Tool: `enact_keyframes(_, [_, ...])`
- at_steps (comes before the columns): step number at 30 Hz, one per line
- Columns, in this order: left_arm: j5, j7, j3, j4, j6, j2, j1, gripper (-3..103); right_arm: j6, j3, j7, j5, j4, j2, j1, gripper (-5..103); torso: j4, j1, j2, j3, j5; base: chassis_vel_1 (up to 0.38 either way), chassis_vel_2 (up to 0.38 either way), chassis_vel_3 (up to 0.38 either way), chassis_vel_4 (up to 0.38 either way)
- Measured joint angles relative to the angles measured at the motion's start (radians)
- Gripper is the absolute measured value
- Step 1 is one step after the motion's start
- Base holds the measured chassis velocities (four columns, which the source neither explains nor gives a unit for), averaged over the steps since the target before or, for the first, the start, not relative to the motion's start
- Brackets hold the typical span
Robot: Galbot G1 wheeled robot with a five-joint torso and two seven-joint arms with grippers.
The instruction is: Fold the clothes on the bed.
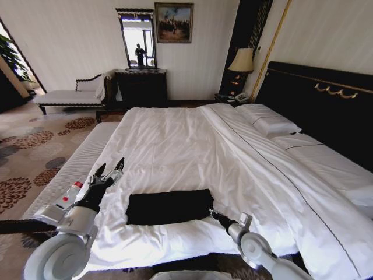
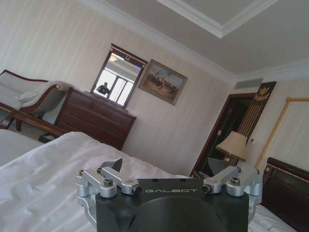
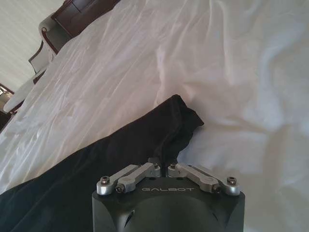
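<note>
The right tool (image 1: 213, 213) is seen clenched on the near right corner of the black T-shirt (image 1: 169, 206), which is laid folded into a flat strip near the foot of the bed (image 1: 192, 146). The left tool (image 1: 111, 170) is held released above the sheet, just left of the shirt.
</note>
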Motion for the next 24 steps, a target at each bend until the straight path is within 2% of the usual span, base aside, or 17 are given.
enact_keyframes(7, [0.001,-0.001,0.001,0.000,-0.002,0.000,-0.006,100,0.010,0.043,0.007,-0.007,0.074,-0.043,-0.033,1,0.0000,0.000,0.000,0.000,0.0000,0.000,0.000,0.000,0.000])
enact_keyframes(8, [0.001,0.000,0.001,0.001,-0.002,0.000,-0.009,100,0.012,0.057,0.009,-0.010,0.091,-0.063,-0.044,1,0.0000,0.000,0.000,0.000,0.0000,0.000,0.000,0.000,0.000])
enact_keyframes(9, [-0.004,-0.001,-0.003,0.001,-0.003,0.000,-0.014,100,0.022,0.087,0.009,-0.019,0.091,-0.113,-0.059,1,0.0000,0.000,0.000,0.000,0.0000,0.000,0.000,0.000,0.000])
enact_keyframes(11, [-0.012,-0.001,-0.014,0.001,-0.003,0.002,-0.016,100,0.035,0.116,0.006,-0.025,0.061,-0.150,-0.066,1,0.0000,0.000,0.000,0.000,0.0000,0.000,0.000,0.000,0.000])
enact_keyframes(17, [-0.044,-0.001,-0.043,0.001,-0.003,0.007,-0.019,100,0.048,0.174,0.002,-0.033,0.030,-0.190,-0.091,1,0.0000,0.000,0.000,0.000,0.0001,0.000,0.000,0.000,0.000])
enact_keyframes(19, [-0.060,-0.001,-0.055,0.001,-0.003,0.012,-0.022,100,0.054,0.202,-0.005,-0.061,0.012,-0.203,-0.096,1,-0.0001,0.000,0.000,0.000,-0.0001,0.000,0.000,0.000,0.000])
enact_keyframes(21, [-0.069,-0.001,-0.062,0.001,-0.003,0.015,-0.025,100,0.087,0.209,-0.029,-0.135,-0.026,-0.205,-0.082,1,-0.0002,0.000,0.000,0.000,0.0001,0.000,0.000,0.000,0.000])
enact_keyframes(22, [-0.069,-0.001,-0.062,0.001,-0.003,0.015,-0.025,100,0.087,0.209,-0.029,-0.135,-0.026,-0.205,-0.082,1,-0.0002,0.000,0.000,0.000,0.0001,0.000,0.000,0.000,0.000])
enact_keyframes(24, [-0.072,-0.001,-0.063,0.001,-0.003,0.016,-0.026,100,0.130,0.214,-0.083,-0.225,-0.059,-0.202,-0.068,1,0.0000,0.000,0.000,0.000,0.0000,0.000,0.000,0.000,0.000])
